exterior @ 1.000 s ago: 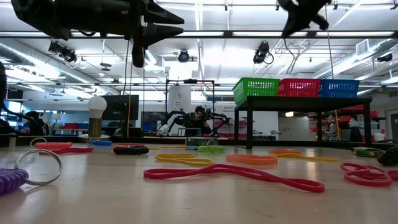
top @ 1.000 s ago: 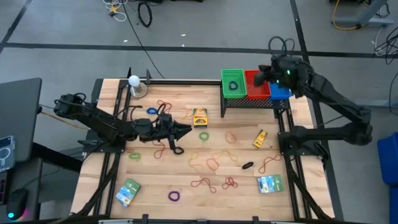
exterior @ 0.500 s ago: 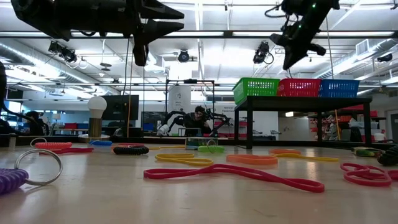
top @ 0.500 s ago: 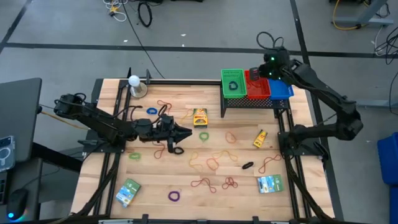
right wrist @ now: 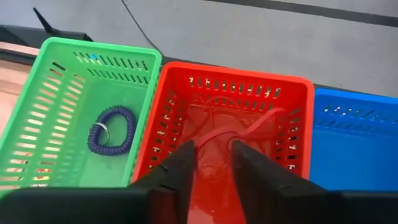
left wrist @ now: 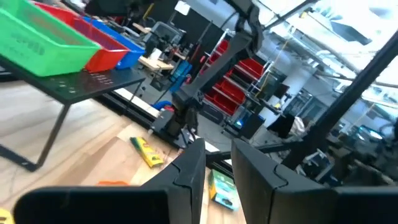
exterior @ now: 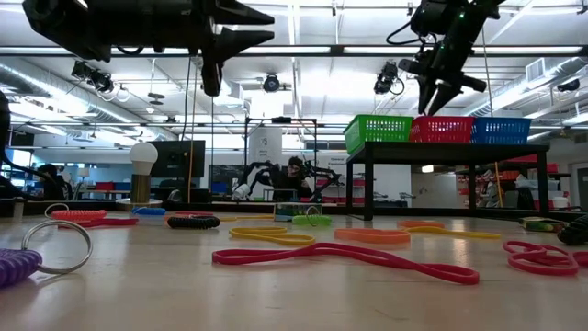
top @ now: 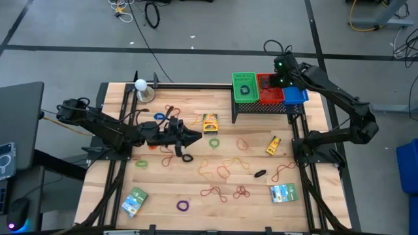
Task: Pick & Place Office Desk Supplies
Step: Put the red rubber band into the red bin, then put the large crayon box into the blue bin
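Over the red basket (right wrist: 233, 118) the right end effector (right wrist: 214, 155) stood with fingers apart, a limp, featherlight red rubber band (right wrist: 239, 134) lying inside below it, best pinched across one strand, while the left end effector (top: 189, 137), fingers slightly parted and empty, hovered over the surface (top: 307, 209).

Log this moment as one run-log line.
right gripper: open above red basket, red band inside | left gripper: mid-table, holding nothing visible | green basket: purple coil

A wooden table (top: 196, 196) was seen at the centre of the frame. A white ball on a round metal base (top: 141, 85) stood at its upper left. Three baskets, green (top: 244, 87), red (top: 268, 95) and blue (top: 295, 95), were set on a black stand (top: 261, 108) at the upper right.
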Available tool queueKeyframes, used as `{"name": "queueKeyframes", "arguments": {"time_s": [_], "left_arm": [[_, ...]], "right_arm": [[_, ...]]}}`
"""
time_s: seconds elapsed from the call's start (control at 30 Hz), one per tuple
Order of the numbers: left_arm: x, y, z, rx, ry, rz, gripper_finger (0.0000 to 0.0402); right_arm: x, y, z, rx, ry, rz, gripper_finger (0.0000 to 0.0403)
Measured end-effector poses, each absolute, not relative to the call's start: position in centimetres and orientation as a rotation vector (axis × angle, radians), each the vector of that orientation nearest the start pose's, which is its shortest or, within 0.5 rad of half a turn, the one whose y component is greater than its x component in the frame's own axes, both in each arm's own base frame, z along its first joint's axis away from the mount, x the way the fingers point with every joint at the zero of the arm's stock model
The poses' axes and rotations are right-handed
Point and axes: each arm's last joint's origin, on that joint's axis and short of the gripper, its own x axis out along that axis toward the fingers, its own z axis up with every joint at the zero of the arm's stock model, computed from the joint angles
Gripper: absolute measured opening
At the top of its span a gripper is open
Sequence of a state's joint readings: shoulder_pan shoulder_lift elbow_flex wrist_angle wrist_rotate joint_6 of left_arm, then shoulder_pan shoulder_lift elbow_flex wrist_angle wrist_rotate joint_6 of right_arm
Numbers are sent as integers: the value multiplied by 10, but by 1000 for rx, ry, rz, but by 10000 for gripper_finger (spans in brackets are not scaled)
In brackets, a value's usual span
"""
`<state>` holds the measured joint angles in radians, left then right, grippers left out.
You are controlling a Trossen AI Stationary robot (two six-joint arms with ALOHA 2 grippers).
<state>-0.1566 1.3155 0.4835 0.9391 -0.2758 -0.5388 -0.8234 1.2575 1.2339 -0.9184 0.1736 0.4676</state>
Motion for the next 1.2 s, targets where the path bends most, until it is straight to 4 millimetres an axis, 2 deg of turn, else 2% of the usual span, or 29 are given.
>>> {"name": "queueKeyframes", "arguments": {"time_s": [0.13,0.23,0.43,0.53,0.63,0.8,0.9,1.03,1.1,1.2], "left_arm": [[256,-32,229,-553,-139,103,79],[256,-32,227,-550,-128,106,62],[256,-31,223,-539,-91,132,8],[256,-31,221,-536,-71,148,7],[256,-31,221,-536,-70,148,7],[256,-31,219,-539,-54,163,7],[256,-33,215,-549,-18,190,7],[254,-37,207,-548,58,221,7],[253,-39,203,-542,88,244,7],[252,-42,199,-541,120,264,7]], "right_arm": [[161,-180,331,723,703,-1114,159],[161,-179,332,735,715,-1093,180],[161,-173,337,755,748,-1037,186],[165,-168,340,751,760,-999,197],[168,-164,346,731,765,-985,224],[168,-157,369,667,750,-949,262],[165,-139,388,604,774,-879,239],[161,-101,403,526,737,-773,154],[160,-80,402,521,715,-714,100],[161,-50,388,533,709,-617,25]]}}
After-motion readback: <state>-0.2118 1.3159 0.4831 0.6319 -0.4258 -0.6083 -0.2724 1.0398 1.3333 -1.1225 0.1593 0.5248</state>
